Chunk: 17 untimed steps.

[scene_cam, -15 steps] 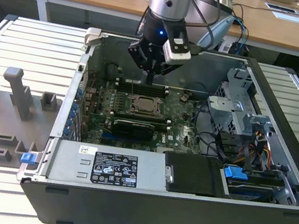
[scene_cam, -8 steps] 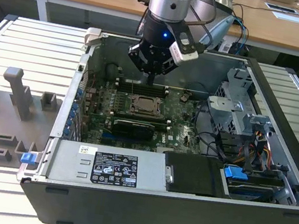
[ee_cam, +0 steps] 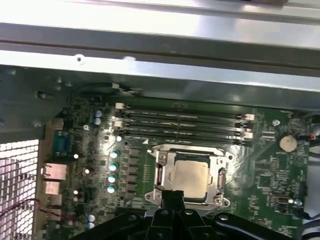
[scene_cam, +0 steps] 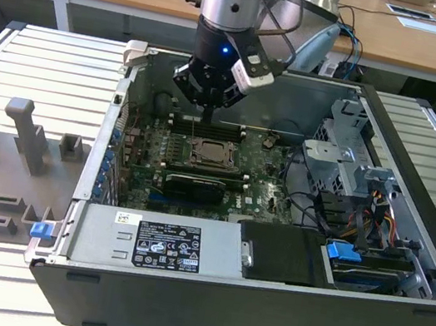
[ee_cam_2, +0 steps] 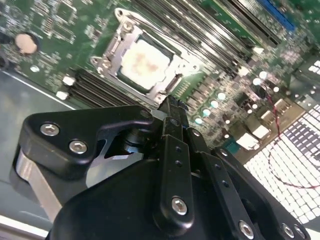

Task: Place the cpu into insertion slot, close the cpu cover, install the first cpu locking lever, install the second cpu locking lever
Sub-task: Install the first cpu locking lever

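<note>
The cpu (scene_cam: 207, 154) (ee_cam_2: 145, 62) (ee_cam: 189, 176), a pale silvery square, lies flat in the insertion slot (scene_cam: 205, 164) on the green motherboard. The cpu cover (ee_cam_2: 111, 50) (ee_cam: 161, 172), a silvery metal frame, lies down around the chip's face. My gripper (scene_cam: 209, 116) (ee_cam_2: 170, 106) (ee_cam: 173, 194) hangs above the board just beyond the socket's far edge in the exterior view. Its black fingers are shut together and hold nothing. It touches neither the chip nor the cover.
Long black memory slots (ee_cam: 182, 122) run beside the socket. A black card (scene_cam: 193, 184) lies nearer the front, and a power supply (scene_cam: 154, 240) fills the front of the case. A drive cage (scene_cam: 344, 164) and cables stand at the exterior view's right. Grey fixtures (scene_cam: 28, 138) sit outside the case.
</note>
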Each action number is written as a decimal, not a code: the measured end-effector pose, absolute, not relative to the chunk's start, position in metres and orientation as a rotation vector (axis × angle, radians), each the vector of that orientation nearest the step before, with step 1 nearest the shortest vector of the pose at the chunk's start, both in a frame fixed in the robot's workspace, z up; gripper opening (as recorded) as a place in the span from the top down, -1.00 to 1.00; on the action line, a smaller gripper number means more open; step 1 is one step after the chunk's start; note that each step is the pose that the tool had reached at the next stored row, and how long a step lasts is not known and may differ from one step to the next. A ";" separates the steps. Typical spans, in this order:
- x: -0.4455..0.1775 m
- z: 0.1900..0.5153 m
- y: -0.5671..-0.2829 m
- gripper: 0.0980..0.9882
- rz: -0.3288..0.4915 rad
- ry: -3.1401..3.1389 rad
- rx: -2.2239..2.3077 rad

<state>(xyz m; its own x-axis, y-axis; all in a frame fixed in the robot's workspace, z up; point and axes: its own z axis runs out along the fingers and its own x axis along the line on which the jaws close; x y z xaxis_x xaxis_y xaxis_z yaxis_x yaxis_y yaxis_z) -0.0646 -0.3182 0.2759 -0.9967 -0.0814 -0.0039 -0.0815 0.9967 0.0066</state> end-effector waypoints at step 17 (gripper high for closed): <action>-0.096 0.259 -0.303 0.98 0.015 3.135 -0.120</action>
<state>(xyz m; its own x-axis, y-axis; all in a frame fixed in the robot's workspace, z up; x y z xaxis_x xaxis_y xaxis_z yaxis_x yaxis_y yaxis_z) -0.0958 -0.3035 0.2594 -0.9971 -0.0765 -0.0044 -0.0765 0.9970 0.0094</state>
